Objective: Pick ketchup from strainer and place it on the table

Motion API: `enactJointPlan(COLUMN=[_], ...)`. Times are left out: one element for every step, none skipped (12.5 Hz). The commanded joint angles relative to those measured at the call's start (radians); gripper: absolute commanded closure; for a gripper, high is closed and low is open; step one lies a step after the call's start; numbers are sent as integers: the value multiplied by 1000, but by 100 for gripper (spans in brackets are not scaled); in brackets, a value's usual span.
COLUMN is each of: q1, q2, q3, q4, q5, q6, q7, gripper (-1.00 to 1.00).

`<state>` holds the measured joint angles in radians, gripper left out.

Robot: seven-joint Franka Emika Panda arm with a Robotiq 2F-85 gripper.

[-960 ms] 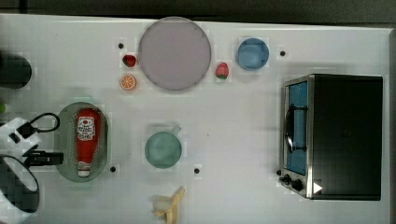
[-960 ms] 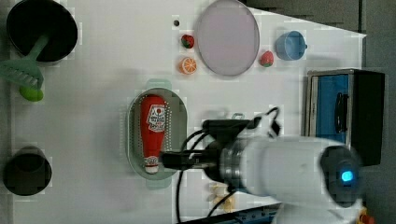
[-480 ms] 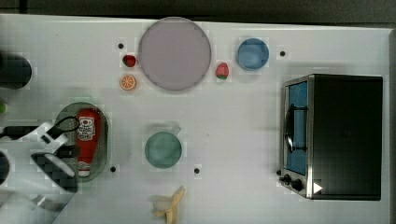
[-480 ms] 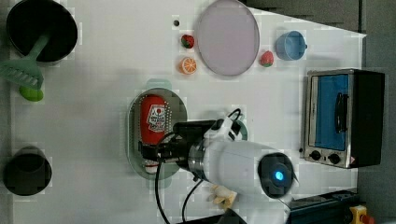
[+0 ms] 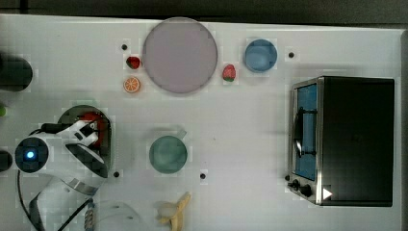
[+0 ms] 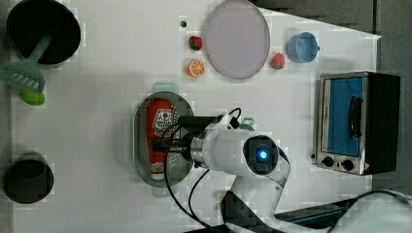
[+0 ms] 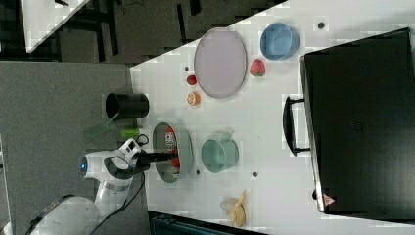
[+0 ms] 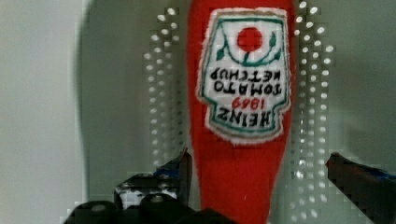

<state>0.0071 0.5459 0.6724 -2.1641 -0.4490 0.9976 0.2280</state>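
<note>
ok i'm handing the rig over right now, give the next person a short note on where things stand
Gripper: open, fingers on either side of the ketchup's neck end, nothing held yet.
Ketchup: lying flat in the strainer, label up.
Strainer: sits on the table, at the left view's left of the teal cup.
Done: the arm is lined up over the bottle in the strainer.
Left: shut the fingers on the bottle, lift it out, set it down on a bare patch of table, release.
</note>
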Motion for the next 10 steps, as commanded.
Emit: enactJointPlan(q1=[26,36,44,50,53,53,52,51,50,44], q2=[60,85,105,117,122,116,102,79,48,8], q3=[-18,-29,-39,-48,-51,-49,-47,-39,-27,-8], q4=[44,57,68,76,80,80,78,75,73,72], q5=[-57,-65,-66,-67,-67,-67,-67,-66,-65,-51], q6=[42,43,43,43,43,43,38,30,14,-8], q7=[99,108,111,111,111,111,111,111,111,111], gripper=[-100,-100,-91,-68,-42,-21,-21,-21,-21,-21])
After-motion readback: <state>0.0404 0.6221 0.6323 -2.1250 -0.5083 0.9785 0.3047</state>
